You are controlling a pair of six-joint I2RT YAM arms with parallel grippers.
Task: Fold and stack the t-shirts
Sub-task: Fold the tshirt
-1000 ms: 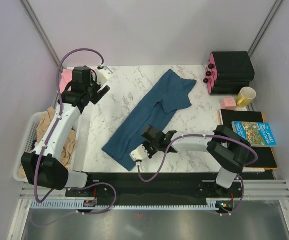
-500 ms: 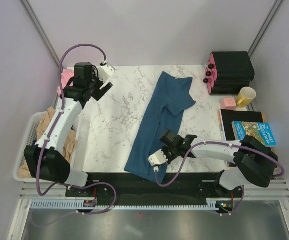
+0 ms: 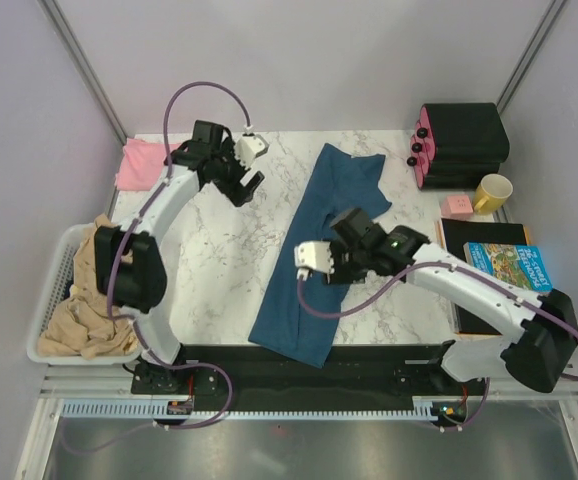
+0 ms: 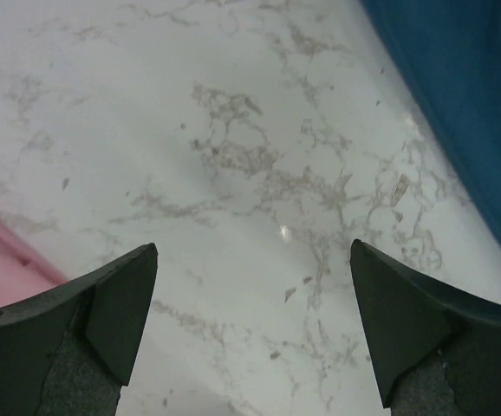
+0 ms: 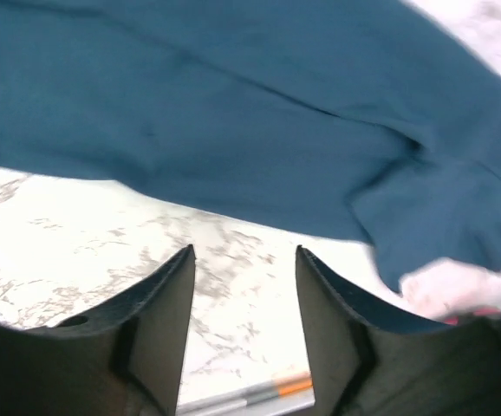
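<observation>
On the white marble table (image 3: 219, 262) lie two garments: one teal t-shirt (image 3: 321, 215), stretched in a long strip from the far side to the near edge, and one pink t-shirt (image 3: 141, 162), folded flat at the far left corner. The left gripper is spread wide, the right one is partly open, and both hold nothing. The right gripper (image 5: 244, 256) hovers over the teal cloth, and the left gripper (image 4: 252, 251) hovers over bare marble between the shirts. One basket (image 3: 57, 270) of beige cloth (image 3: 89, 320) sits at the left. Pale lilac walls (image 3: 299, 60) enclose the table.
</observation>
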